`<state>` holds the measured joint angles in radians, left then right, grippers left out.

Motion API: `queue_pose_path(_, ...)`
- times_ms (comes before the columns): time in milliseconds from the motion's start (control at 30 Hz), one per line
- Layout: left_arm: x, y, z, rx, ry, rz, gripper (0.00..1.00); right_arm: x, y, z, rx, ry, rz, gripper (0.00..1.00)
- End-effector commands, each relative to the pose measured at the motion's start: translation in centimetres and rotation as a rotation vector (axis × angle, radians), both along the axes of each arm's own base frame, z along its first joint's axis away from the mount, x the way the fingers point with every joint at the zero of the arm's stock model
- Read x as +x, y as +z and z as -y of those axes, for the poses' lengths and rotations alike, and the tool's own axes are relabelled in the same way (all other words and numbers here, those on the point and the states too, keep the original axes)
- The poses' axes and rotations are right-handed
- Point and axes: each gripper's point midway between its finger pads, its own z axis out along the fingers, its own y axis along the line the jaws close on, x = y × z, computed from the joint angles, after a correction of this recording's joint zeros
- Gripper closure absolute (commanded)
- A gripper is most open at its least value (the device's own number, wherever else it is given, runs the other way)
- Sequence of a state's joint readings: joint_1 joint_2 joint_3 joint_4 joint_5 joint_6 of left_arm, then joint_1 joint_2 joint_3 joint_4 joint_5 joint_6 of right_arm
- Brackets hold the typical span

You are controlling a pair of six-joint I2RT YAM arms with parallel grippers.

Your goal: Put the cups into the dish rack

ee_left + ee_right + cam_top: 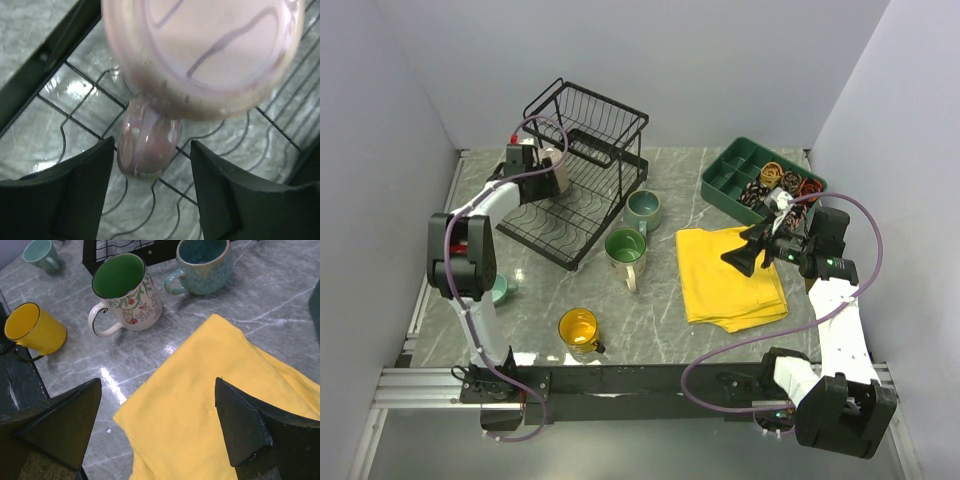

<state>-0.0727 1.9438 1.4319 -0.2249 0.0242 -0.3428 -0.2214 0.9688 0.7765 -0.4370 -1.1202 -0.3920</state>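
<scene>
Cups first: lilac-beige cup (pixel 200 50) right in front of left pincer (pixel 151 146), on the lower wire grid of the dish rack (pixel 588 120), near its left end. Fills the top of the left wrist view, blurred; handle points toward the pincer and shows in the gap between the fingers (pixel 85 190). Left pincer released: fingers spread wider than the handle, no contact seen on either side. Cannot tell from the wrist view whether cup stands or lies on its side.

Outward on the left: pale teal cup (pixel 499 290) on the tabletop (pixel 660 315) beside the left arm, partly hidden by it.

Right pincer (pixel 157 390) released too, fingers wide apart, nothing between them, hanging over a folded yellow cloth (pixel 210 405) on the right half of the tabletop.

Beyond the cloth: cream floral cup (pixel 125 290) with green inside, upright, handle toward the near edge. Teal speckled cup (pixel 202 265) upright just behind it, close to the rack's front edge. Yellow cup (pixel 35 330) near the tabletop's near edge, well apart from the rack.

Far right: green compartmented tray (pixel 720 165) with small items, behind the cloth.
</scene>
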Motion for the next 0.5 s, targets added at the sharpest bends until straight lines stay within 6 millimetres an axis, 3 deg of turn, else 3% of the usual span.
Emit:
queue_pose_path(0, 1.9, 12.0, 0.1, -0.081, -0.002, 0.328, 0.3, -0.1, 0.4, 0.0, 0.004, 0.018, 0.028, 0.0)
queue_pose_path(233, 1.2, 11.7, -1.4, -0.118, 0.058, 0.321, 0.28, -0.1, 0.4, 0.1, 0.004, 0.014, 0.028, 0.0)
queue_pose_path(400, -0.3, 11.2, -2.6, -0.155, 0.132, 0.312, 0.31, -0.1, 0.4, 0.2, 0.003, 0.011, 0.028, 0.0)
queue_pose_path(467, -1.1, 10.9, -4.5, -0.155, 0.197, 0.31, 0.35, -0.1, 0.3, 0.2, 0.006, 0.012, 0.024, 0.0)
